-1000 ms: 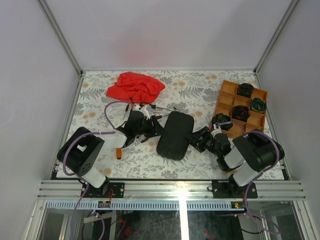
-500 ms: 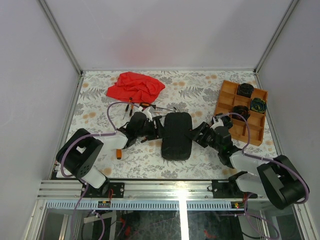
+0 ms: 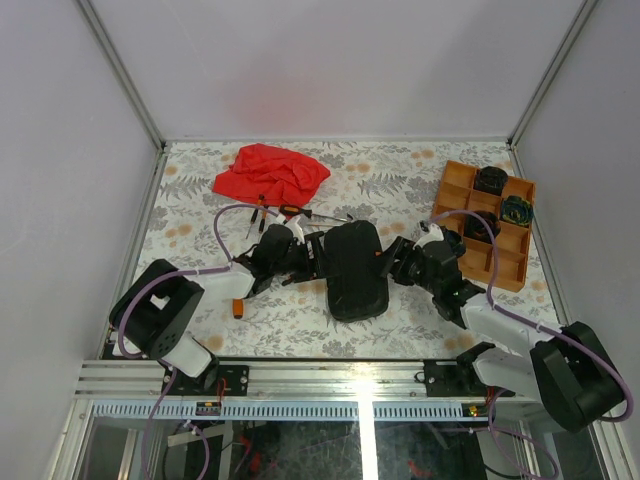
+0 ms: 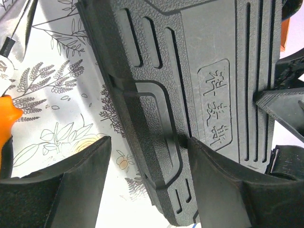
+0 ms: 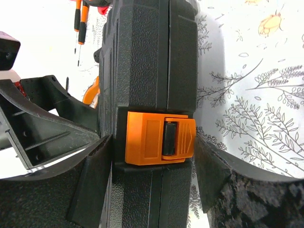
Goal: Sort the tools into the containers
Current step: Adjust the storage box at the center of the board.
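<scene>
The case [image 3: 358, 270] lies closed mid-worktop [image 3: 400, 180], its long axis about 12 to 6 and its latch [image 5: 159, 141] on the 3 o'clock edge. The right jaws are clamped astride that latch, pads against the case on either side. The left jaws, at the case's 9 o'clock, are open — one finger over the ribbed lid, the other clear on the worktop side. So the right arm [image 3: 500, 330] is the one at the latch, and tilting the case up looks like the coming move. A second ago the case slanted 1 to 7, the right jaws were already on its edge near its 3 o'clock, and the left jaws were narrower. The tray [image 3: 455, 195] sits at the case's 2 o'clock.
</scene>
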